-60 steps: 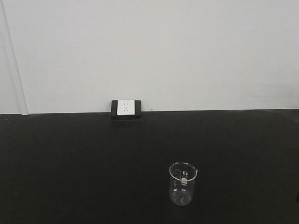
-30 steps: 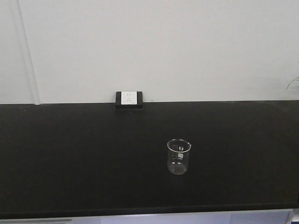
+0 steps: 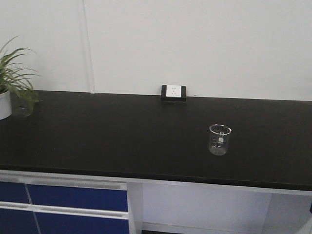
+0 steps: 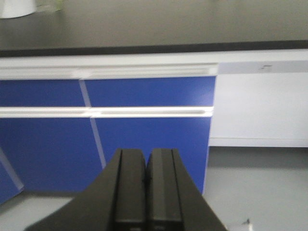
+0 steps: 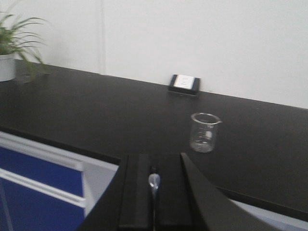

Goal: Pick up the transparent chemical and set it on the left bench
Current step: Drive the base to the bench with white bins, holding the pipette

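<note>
While clear glass beaker (image 3: 220, 139) stands on matte black bench (image 3: 122, 139), right gripper (image 5: 154, 166) is shut and empty; left gripper (image 4: 146, 159) fingers together.

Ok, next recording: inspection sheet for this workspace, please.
Surface: long matte black bench top, backed by white wall.
Job's things: small clear glass beaker upright on bench.
Clutter: green plant in white pot far left; white wall socket at back edge.
Grippers: left gripper shut, empty, low before blue cabinet drawers; right gripper shut, empty.
Cables: nothing seen.
Surroundings: grey floor.
</note>
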### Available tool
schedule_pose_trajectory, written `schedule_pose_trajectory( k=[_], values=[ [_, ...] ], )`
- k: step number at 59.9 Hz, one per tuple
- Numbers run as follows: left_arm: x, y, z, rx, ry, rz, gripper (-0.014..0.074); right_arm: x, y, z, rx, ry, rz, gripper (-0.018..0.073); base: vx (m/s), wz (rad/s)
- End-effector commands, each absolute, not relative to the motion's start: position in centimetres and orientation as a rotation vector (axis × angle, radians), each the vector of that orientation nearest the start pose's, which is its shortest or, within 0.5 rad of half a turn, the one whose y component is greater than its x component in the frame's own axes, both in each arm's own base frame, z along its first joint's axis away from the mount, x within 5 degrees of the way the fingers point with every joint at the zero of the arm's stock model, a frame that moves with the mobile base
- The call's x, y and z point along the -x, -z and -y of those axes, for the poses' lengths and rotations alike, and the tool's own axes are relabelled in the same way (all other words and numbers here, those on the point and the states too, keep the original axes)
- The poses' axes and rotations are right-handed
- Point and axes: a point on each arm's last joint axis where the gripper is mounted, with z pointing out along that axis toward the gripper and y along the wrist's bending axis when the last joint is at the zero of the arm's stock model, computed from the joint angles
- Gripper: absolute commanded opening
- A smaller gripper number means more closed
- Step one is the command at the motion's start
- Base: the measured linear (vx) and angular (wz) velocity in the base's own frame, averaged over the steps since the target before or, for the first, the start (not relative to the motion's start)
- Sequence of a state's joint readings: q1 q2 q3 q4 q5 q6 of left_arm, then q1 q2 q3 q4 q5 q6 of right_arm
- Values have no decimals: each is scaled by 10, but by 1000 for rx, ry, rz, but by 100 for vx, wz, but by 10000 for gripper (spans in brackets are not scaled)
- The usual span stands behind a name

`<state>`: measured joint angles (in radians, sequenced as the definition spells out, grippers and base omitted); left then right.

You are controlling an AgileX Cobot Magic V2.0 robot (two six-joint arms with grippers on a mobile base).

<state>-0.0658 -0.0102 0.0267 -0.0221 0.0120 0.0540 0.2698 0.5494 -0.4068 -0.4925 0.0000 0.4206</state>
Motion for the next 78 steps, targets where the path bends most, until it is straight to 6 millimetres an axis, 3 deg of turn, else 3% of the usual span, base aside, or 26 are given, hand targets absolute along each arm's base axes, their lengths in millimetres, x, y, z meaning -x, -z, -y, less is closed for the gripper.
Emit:
schedule_pose_trajectory(
  k=[1,78],
  values=[
    [-55,-206,4,-64,35,-1429,-3,-117,-323,-35,296,-173,-1503,-4,-36,40],
    [-55,-206,4,-64,35,-1429,-3,-117,-323,-35,296,-173,-1503,-4,-31,51]
  ],
)
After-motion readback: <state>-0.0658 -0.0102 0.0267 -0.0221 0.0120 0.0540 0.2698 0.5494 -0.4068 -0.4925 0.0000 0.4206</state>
